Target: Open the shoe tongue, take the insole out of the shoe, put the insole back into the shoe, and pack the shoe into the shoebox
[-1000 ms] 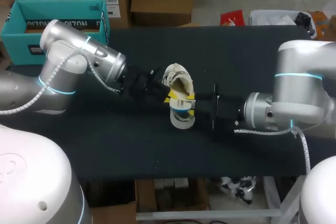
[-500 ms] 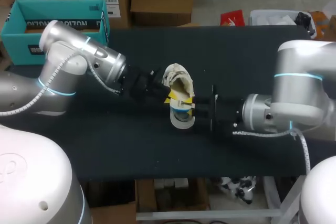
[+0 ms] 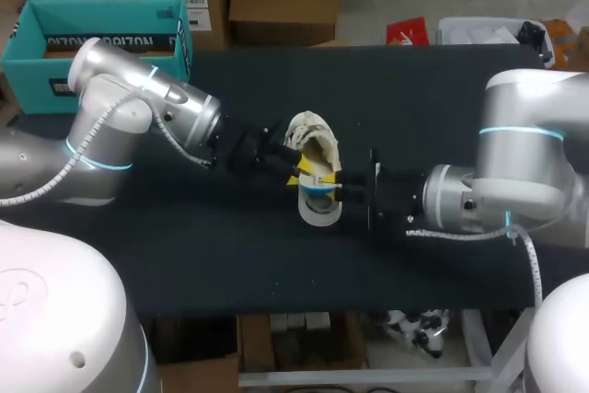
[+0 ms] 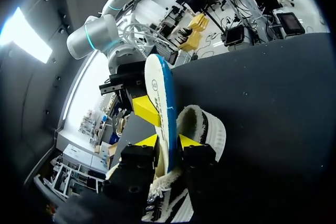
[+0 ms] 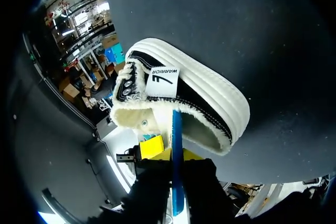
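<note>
A white and black shoe (image 3: 311, 138) lies at the table's middle, also visible in the wrist views (image 4: 206, 129) (image 5: 202, 98). A white insole with a blue edge (image 3: 319, 205) sticks out of its opening. My left gripper (image 3: 301, 172) comes from the left. Its yellow tips stand slightly apart on either side of the insole (image 4: 157, 90), so the left gripper (image 4: 168, 141) is open. My right gripper (image 3: 337, 192) comes from the right. In its own view the right gripper (image 5: 177, 182) is shut on the insole's blue edge (image 5: 176, 129).
A teal shoebox (image 3: 101, 29) stands open at the table's back left corner, behind my left arm. The black tabletop (image 3: 442, 89) stretches wide around the shoe on all sides.
My right gripper slid left to the insole and its fingers closed on it. My left gripper's fingers parted a little. The shoe stayed put.
</note>
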`<state>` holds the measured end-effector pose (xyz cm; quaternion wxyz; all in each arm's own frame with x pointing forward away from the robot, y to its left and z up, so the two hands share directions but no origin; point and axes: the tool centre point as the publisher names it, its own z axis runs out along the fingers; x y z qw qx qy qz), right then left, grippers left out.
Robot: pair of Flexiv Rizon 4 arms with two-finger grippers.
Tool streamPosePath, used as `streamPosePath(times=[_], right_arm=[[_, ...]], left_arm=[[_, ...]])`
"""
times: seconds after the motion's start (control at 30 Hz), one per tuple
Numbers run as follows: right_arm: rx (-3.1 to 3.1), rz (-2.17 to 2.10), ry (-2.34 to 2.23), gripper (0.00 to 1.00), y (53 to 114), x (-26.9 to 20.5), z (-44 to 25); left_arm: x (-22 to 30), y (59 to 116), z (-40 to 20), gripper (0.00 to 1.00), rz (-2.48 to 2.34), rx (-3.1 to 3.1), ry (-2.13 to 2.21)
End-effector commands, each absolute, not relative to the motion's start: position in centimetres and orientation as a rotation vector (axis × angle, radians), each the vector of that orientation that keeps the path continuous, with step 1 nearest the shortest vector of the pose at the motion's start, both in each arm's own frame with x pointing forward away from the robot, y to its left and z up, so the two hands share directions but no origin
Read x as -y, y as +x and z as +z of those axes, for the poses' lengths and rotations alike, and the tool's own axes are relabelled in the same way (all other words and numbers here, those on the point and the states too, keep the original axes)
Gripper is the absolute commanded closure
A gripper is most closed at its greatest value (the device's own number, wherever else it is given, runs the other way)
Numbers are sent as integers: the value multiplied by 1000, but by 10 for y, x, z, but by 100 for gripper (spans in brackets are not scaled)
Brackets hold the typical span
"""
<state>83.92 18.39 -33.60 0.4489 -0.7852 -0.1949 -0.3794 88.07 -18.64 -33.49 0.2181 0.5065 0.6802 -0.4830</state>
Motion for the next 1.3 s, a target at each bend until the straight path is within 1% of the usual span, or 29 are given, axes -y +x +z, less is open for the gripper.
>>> streamPosePath(times=[0.03, 0.07, 0.1, 0.33, 0.6, 0.87, 1.0, 1.03, 1.07, 1.1, 1.13, 1.17, 1.2, 1.27, 1.3], right_arm=[[472, -951, -1943, 100, 838, -184, -339], [471, -952, -1944, 100, 838, -184, -339], [470, -951, -1944, 100, 839, -184, -340], [485, -950, -1949, 100, 848, -187, -342], [519, -941, -1951, 100, 869, -192, -348], [515, -919, -1977, 100, 882, -185, -359], [502, -913, -1976, 100, 879, -181, -361], [500, -915, -1976, 90, 876, -181, -360], [497, -920, -1979, 63, 874, -180, -359], [491, -925, -1985, 54, 870, -179, -357], [487, -931, -1995, 51, 866, -178, -355], [486, -935, -1999, 38, 862, -176, -353], [482, -943, -2005, 35, 857, -175, -351], [479, -961, -2014, 38, 848, -172, -347], [477, -966, -2026, 41, 845, -171, -345]], left_arm=[[178, 869, -327, 74, -1335, -1850, 1382], [178, 868, -325, 92, -1334, -1844, 1381], [179, 867, -324, 100, -1332, -1837, 1384], [187, 869, -329, 100, -1316, -1837, 1413], [186, 887, -340, 100, -1295, -1871, 1382], [191, 894, -350, 100, -1307, -1895, 1366], [192, 894, -350, 100, -1311, -1897, 1366], [192, 894, -350, 100, -1313, -1895, 1366], [191, 893, -349, 100, -1313, -1894, 1366], [191, 893, -349, 100, -1313, -1893, 1365], [190, 893, -348, 100, -1314, -1891, 1363], [190, 893, -348, 100, -1315, -1891, 1362], [190, 893, -348, 100, -1314, -1890, 1360], [189, 893, -348, 100, -1313, -1890, 1357], [189, 893, -348, 100, -1312, -1891, 1356]])
